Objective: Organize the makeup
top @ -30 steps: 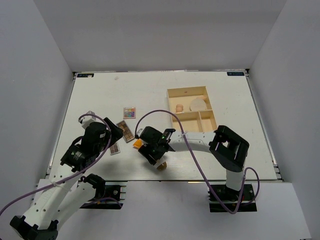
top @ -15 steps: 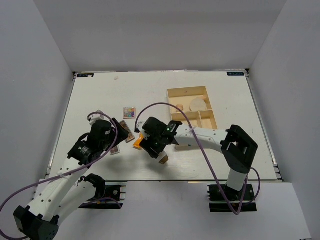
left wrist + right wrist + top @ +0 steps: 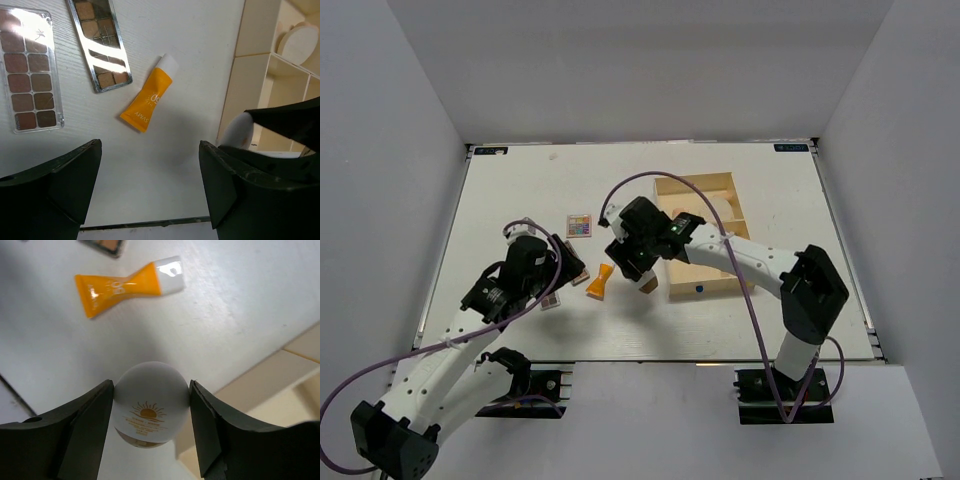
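1. Right pincer [image 3: 642,276], seen from above, holds the white bottle just off the box's [image 3: 695,181] near left corner, its arm stretched across the box. Left pincer [image 3: 563,272] hovers over the brown palettes [image 3: 551,298], arm bent low. The tube [image 3: 599,283] and small palette [image 3: 580,225] lie on the table [image 3: 520,190], left of the box, so I judge most of the sorting is left.
2. Left wrist view: jaws stand wide and empty above bare table. Both brown palettes and the tube lie loose. The disc [image 3: 300,42] stands in the box's far compartment.
3. Right wrist view: both fingers clamp the white bottle, clear of the table. The tube lies beyond it, and the box corner is at the right.
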Tool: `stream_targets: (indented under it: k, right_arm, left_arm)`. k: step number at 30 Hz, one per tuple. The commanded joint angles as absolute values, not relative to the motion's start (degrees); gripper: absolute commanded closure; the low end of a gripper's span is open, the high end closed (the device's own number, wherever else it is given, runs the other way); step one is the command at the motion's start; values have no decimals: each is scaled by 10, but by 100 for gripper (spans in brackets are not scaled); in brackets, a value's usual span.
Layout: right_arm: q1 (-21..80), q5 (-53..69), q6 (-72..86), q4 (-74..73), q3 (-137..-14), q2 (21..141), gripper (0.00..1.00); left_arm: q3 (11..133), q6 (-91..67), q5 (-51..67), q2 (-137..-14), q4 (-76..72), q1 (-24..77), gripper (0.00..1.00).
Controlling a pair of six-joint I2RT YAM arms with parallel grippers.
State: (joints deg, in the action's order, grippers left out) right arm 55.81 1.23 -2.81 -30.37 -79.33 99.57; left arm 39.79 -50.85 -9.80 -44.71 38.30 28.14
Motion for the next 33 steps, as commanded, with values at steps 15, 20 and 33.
stream_targets:
  k: [15,20,33]
  right_arm:
    - [386,-21,-90,-273,-735,904,54]
    - [354,20,-88,-263,-719,928,37]
    - [325,78,-72,-260,-721,917,15]
  left_arm:
    - [395,-473,-51,-517,309,288,11]
    - [436,-411,-16,-626,309,288,9]
    - [513,-295,-7,-801,302,294,7]
